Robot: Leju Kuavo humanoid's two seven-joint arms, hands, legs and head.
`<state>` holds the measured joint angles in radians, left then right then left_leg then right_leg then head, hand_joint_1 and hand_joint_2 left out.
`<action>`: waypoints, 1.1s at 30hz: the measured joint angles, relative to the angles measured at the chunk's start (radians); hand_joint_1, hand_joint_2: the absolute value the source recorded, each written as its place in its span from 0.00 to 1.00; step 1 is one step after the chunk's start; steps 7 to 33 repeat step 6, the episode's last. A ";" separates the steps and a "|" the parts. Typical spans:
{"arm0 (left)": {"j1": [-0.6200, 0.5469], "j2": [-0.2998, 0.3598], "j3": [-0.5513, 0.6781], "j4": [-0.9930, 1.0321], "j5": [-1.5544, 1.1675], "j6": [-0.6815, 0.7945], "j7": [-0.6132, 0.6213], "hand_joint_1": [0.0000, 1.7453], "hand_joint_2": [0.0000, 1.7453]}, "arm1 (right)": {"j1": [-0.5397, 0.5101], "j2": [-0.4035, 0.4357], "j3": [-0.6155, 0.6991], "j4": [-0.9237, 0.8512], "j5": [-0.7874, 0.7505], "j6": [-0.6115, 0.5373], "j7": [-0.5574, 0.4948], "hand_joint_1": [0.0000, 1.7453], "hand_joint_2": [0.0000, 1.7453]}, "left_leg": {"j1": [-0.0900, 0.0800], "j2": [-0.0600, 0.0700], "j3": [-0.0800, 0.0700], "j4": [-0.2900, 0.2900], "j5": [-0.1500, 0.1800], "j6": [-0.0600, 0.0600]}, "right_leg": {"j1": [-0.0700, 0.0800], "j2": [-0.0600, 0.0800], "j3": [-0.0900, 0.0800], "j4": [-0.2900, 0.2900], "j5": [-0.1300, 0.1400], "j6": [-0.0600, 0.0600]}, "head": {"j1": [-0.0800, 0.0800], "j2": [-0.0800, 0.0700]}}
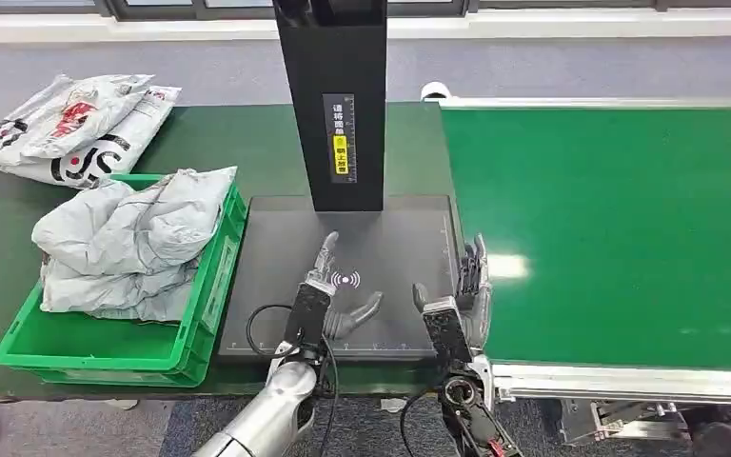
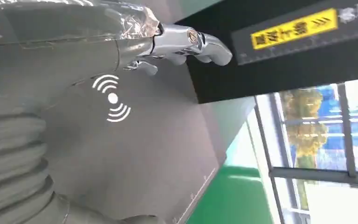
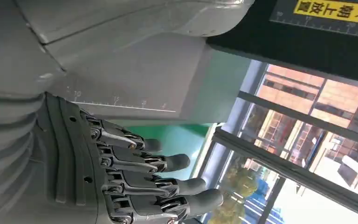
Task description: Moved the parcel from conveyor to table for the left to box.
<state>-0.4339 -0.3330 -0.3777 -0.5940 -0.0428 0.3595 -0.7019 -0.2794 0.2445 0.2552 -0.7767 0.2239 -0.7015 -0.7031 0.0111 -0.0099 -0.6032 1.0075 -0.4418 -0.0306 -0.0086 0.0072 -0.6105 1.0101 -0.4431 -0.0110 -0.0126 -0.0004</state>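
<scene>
Green matting covers your table [image 1: 276, 152], with a dark grey scan pad [image 1: 276, 238] at its near edge and a black post [image 1: 335, 95] rising from the pad's far side. At far left you have two printed bags [image 1: 76, 129] on the mat. Nearer, a green bin [image 1: 105, 347] holds crumpled grey parcels [image 1: 133, 243]. Your left hand [image 1: 328, 295] hangs over the pad by the white signal mark [image 1: 345, 279], fingers straight and spread, thumb out, holding nothing. Your right hand [image 1: 462, 295] stands edge-on at the pad's right border, beside the conveyor [image 1: 619, 228], fingers extended and apart, also holding nothing.
</scene>
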 measured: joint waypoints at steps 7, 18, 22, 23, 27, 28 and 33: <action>0.007 0.008 0.000 0.003 0.022 -0.042 0.000 0.00 1.00 | -0.007 0.000 -0.032 0.026 0.025 0.000 0.000 0.00 1.00 | 0.000 0.000 0.000 0.000 0.000 0.000 | 0.000 0.000 0.000 0.000 0.000 0.000 | 0.000 0.000; 0.007 0.008 0.000 0.003 0.022 -0.042 0.000 0.00 1.00 | -0.007 0.000 -0.032 0.026 0.025 0.000 0.000 0.00 1.00 | 0.000 0.000 0.000 0.000 0.000 0.000 | 0.000 0.000 0.000 0.000 0.000 0.000 | 0.000 0.000; 0.007 0.008 0.000 0.003 0.022 -0.042 0.000 0.00 1.00 | -0.007 0.000 -0.032 0.026 0.025 0.000 0.000 0.00 1.00 | 0.000 0.000 0.000 0.000 0.000 0.000 | 0.000 0.000 0.000 0.000 0.000 0.000 | 0.000 0.000; 0.007 0.008 0.000 0.003 0.022 -0.042 0.000 0.00 1.00 | -0.007 0.000 -0.032 0.026 0.025 0.000 0.000 0.00 1.00 | 0.000 0.000 0.000 0.000 0.000 0.000 | 0.000 0.000 0.000 0.000 0.000 0.000 | 0.000 0.000; 0.007 0.008 0.000 0.003 0.022 -0.042 0.000 0.00 1.00 | -0.007 0.000 -0.032 0.026 0.025 0.000 0.000 0.00 1.00 | 0.000 0.000 0.000 0.000 0.000 0.000 | 0.000 0.000 0.000 0.000 0.000 0.000 | 0.000 0.000; 0.007 0.008 0.000 0.003 0.022 -0.042 0.000 0.00 1.00 | -0.007 0.000 -0.032 0.026 0.025 0.000 0.000 0.00 1.00 | 0.000 0.000 0.000 0.000 0.000 0.000 | 0.000 0.000 0.000 0.000 0.000 0.000 | 0.000 0.000; 0.007 0.008 0.000 0.003 0.022 -0.042 0.000 0.00 1.00 | -0.007 0.000 -0.032 0.026 0.025 0.000 0.000 0.00 1.00 | 0.000 0.000 0.000 0.000 0.000 0.000 | 0.000 0.000 0.000 0.000 0.000 0.000 | 0.000 0.000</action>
